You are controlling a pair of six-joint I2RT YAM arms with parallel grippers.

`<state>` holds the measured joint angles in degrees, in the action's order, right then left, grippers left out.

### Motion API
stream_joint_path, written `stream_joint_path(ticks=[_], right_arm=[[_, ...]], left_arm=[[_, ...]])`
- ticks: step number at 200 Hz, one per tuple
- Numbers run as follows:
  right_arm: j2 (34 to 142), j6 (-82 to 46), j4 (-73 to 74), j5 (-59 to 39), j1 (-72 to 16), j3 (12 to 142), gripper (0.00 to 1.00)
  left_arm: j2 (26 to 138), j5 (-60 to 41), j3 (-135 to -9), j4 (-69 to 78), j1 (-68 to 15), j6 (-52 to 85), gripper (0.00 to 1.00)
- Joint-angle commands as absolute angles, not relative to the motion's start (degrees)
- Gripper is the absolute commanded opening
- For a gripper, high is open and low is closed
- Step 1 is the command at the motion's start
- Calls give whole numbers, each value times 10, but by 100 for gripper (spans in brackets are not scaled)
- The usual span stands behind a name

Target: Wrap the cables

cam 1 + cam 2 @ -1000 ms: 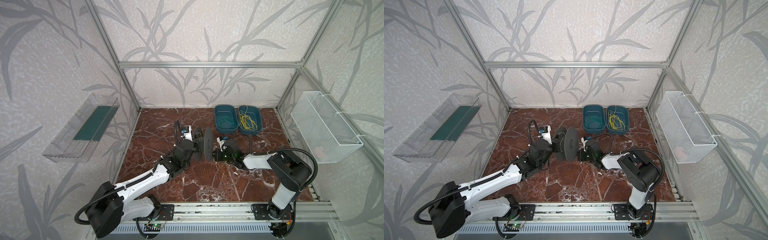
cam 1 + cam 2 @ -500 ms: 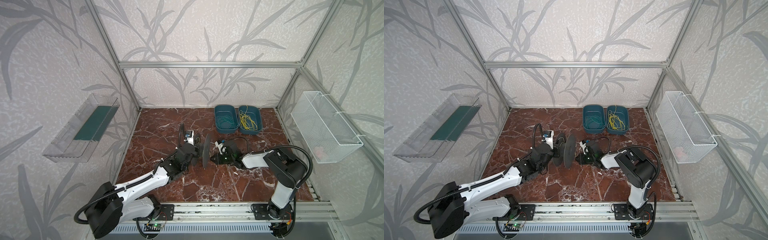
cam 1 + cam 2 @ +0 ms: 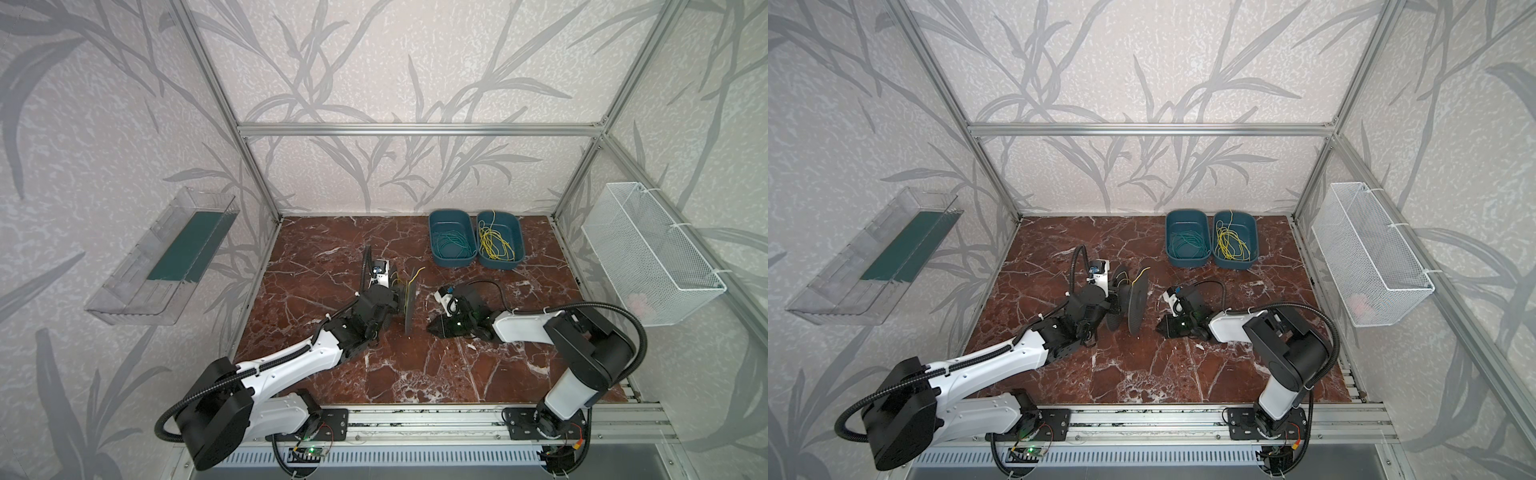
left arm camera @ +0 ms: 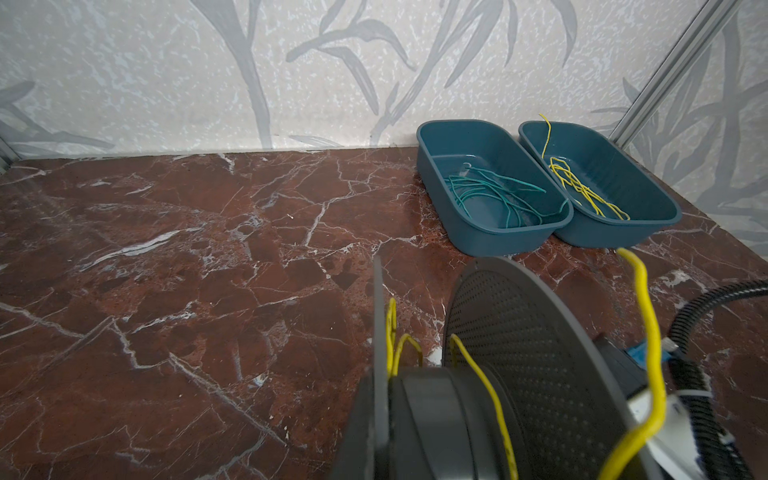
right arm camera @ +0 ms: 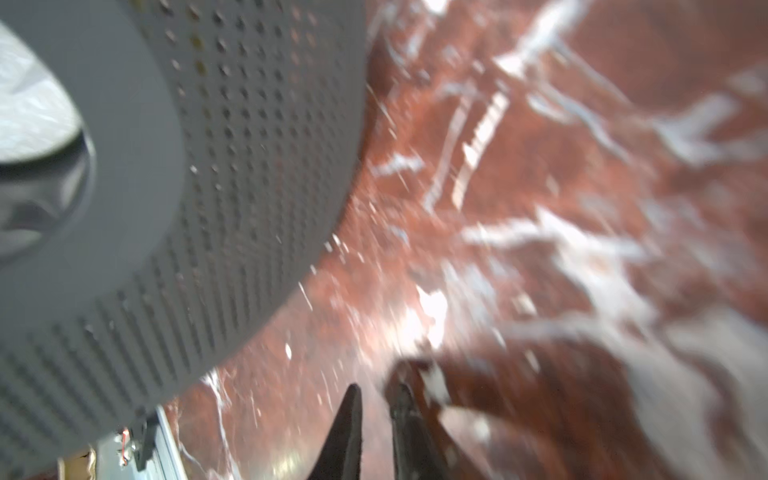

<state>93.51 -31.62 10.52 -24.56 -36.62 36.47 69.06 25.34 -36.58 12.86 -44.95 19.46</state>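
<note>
Soft, even light; the right wrist view is motion-blurred.

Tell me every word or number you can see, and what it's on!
None can be read.
The grey spool, the blue bins, the white wire basket and the clear shelf show no print.
A small blue patch on the right arm is too small to tell.

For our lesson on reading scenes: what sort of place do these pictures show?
Most likely a robot lab test cell: a left arm and right arm bolted to an aluminium rail, a metal frame enclosing a marble-look tabletop, and teal bins holding loose cables.
</note>
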Motion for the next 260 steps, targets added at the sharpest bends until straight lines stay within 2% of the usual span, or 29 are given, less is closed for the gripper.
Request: stream_joint_path(ticks=[1,28,56,84,133,170,209,240,247,260], right_arm=[[832,-269,-61,-191,-362,364,18],[669,-245,-190,-110,-357,400,21],[561,-244,-173,-104,-357,435,28],[600,-307,-126,-170,-357,505,43],[708,-519,32,-198,-362,550,53],[749,-564,43,-178,-362,568,54],[806,-629,96,-196,-363,573,54],[830,-641,82,-211,-362,592,52],[830,-643,85,-208,-362,590,49],[834,-642,93,-208,-362,594,36]], left_arm=[[681,240,-374,129,-450,195,0],[676,225,-371,123,-450,196,0],[676,225,-368,123,-450,201,0],[672,235,-365,120,-450,203,0],[673,245,-359,133,-451,205,0],[674,244,-353,141,-451,204,0],[672,245,-345,151,-451,207,0],[667,248,-345,153,-451,202,0],[665,248,-345,153,-451,201,0],[666,248,-345,155,-452,201,0]])
